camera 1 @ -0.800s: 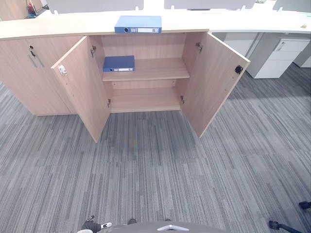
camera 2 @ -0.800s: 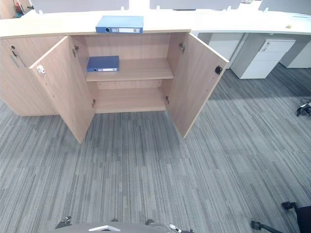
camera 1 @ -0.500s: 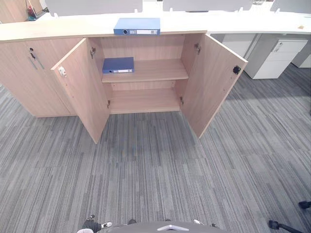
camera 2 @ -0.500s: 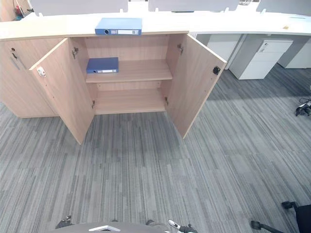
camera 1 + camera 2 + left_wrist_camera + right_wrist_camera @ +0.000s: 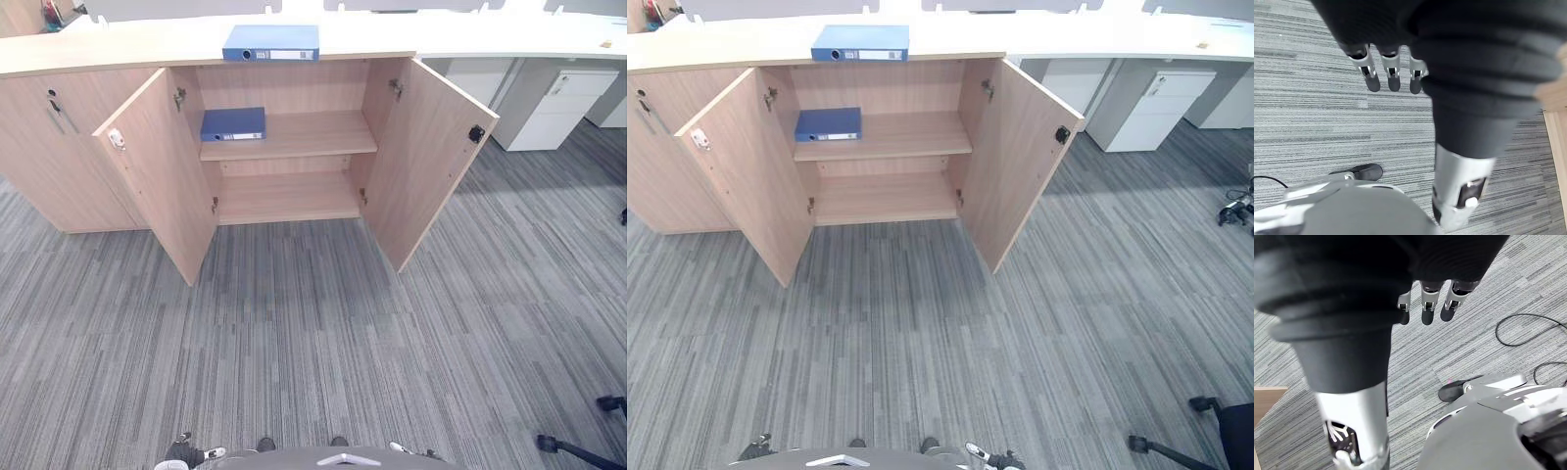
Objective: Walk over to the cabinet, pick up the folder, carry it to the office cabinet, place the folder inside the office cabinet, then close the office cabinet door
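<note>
Folder (image 5: 271,42) sits on the table (image 5: 118,49) over the open cabinet (image 5: 294,93). Left robot hand (image 5: 1393,73) and right robot hand (image 5: 1428,303) hang empty, fingers loose. Risk: the approach clips the swung-out right door (image 5: 426,157).

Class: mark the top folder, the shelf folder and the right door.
top folder (image 5: 271,39): left eye view, blue cover.
shelf folder (image 5: 235,120): left eye view, dark cover.
right door (image 5: 421,157): left eye view, inner face.

Grey striped carpet (image 5: 294,333) throughout; white drawer unit (image 5: 554,113) under a white desktop (image 5: 519,41); black chair base (image 5: 1136,445) well apart from the drawer unit.
</note>
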Robot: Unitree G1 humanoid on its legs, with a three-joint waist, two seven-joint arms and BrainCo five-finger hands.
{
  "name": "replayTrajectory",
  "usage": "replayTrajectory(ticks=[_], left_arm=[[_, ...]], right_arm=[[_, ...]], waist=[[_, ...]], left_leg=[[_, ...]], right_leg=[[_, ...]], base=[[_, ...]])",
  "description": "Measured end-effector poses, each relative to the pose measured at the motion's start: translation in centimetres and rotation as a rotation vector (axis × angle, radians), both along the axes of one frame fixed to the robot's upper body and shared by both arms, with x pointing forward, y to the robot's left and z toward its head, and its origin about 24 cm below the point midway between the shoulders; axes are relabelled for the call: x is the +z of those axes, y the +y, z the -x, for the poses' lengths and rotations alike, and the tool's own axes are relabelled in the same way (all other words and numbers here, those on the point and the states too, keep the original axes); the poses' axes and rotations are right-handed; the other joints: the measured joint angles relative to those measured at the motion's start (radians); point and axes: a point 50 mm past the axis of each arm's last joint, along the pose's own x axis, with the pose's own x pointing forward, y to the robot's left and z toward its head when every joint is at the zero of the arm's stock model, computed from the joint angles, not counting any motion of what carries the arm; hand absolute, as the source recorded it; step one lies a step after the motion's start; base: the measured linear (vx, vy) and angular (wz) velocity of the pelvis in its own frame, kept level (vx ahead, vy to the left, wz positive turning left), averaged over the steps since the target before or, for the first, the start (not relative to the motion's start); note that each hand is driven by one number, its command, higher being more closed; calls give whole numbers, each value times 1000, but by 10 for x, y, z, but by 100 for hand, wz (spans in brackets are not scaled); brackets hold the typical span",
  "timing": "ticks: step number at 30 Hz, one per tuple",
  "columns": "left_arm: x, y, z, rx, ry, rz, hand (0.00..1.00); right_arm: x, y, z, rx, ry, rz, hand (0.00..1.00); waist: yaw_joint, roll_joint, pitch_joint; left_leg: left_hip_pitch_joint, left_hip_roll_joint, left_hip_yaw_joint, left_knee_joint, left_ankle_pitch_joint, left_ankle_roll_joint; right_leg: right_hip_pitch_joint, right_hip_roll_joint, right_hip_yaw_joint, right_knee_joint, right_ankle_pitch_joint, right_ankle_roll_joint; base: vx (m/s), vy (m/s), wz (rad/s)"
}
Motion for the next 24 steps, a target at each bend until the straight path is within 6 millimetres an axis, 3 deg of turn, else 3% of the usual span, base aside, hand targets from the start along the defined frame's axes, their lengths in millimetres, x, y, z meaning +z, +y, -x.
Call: replayTrajectory(ticks=[5,8,10,13,14,16,17,19,22,24], left_arm=[[2,3,-7,-4,-18,-10,0],[4,8,-12,-5,-33,-22,0],[5,7,-17,-1,-52,-20,0],[4,5,-18,3,-52,-18,0],[5,6,-20,7,-58,-20,0],[6,6,-22,13,-63,-26,0],[6,5,-26,13,-72,-27,0],[7,4,-30,11,-82,-25,0],[8,2,-37,11,-100,-18,0],[7,-4,-38,49,-109,3,0]], right_arm=[[1,3,-12,9,-24,-8,0],[3,4,-21,14,-47,-8,0],[4,4,-24,15,-58,-6,0],[8,1,-31,18,-96,7,0],[8,1,-31,16,-100,8,0],[8,1,-32,16,-102,11,0],[9,0,-34,17,-112,16,0],[10,-1,-36,19,-117,19,0],[9,-3,-31,14,-101,25,0],[7,-6,-21,-3,-79,26,0]], waist=[[16,-14,18],[19,-24,33],[29,-32,65],[25,-5,78],[25,-12,80],[23,-9,80],[17,-5,81],[6,3,83],[-15,9,86],[-19,19,79]], left_leg=[[-35,1,25,1,-15,6],[-44,-4,70,21,-45,24],[-63,-5,96,128,-129,38],[-68,13,102,209,-181,53],[-46,13,99,226,-203,61],[-17,23,91,222,-225,49],[4,38,75,201,-232,38],[15,53,60,178,-232,25],[80,69,7,122,-248,-49],[114,94,-12,144,-276,-94]], right_leg=[[-47,-1,23,15,-10,13],[-131,-22,41,156,-89,36],[-187,-57,45,343,-144,83],[-296,-73,41,608,-137,78],[-349,-92,17,719,-180,58],[-389,-100,-22,773,-247,59],[-425,-81,-57,711,-266,57],[-445,-52,-66,620,-253,43],[-448,-14,-63,393,-111,-18],[-424,-2,-76,391,-38,-55]], base=[[-17,-8,-15],[72,52,-13],[48,56,-18],[86,93,-9],[229,73,-1],[282,41,7],[281,-9,20],[331,-57,29],[425,-159,59],[523,-272,55]])
